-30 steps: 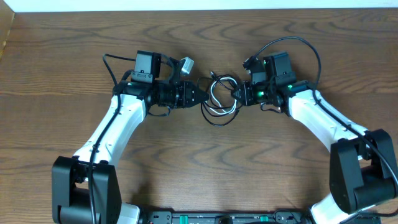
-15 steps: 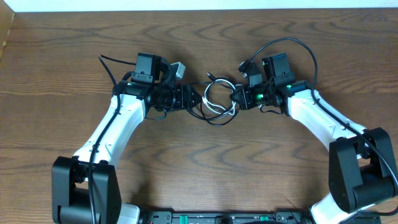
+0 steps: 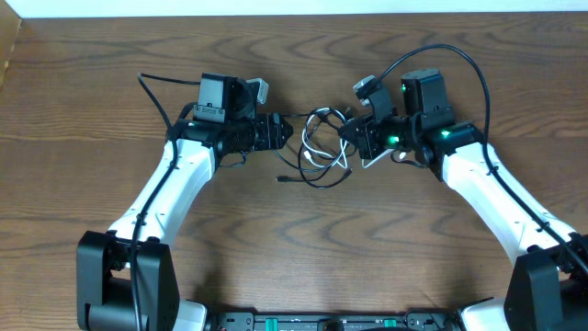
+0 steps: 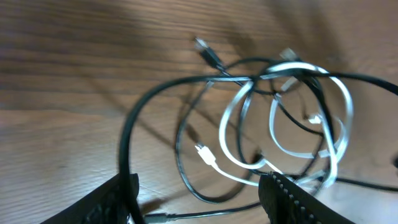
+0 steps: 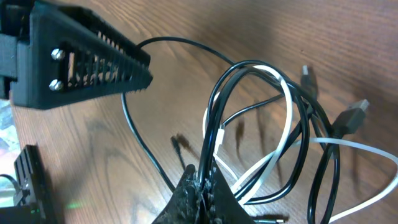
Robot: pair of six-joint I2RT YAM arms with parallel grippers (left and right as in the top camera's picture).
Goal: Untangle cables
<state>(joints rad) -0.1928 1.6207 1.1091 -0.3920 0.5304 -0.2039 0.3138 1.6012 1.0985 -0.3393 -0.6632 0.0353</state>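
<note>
A dark wood-grain table point(image 3: 294, 239) — a white strip point(image 3: 294, 7) along its far edge.

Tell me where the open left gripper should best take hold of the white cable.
Probably the tail behind its free plug end. That stretch of the white cable lies inside the loop of the black cable, clear of crossings. Come from above with the left gripper, jaws straddling it, opposite the right gripper, which is shut on the bundle.

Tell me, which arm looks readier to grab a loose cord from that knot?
Left, probably: the left gripper is open, empty and facing the cables. The right gripper is shut on black strands of the bundle, so it serves better as the anchor.
</note>
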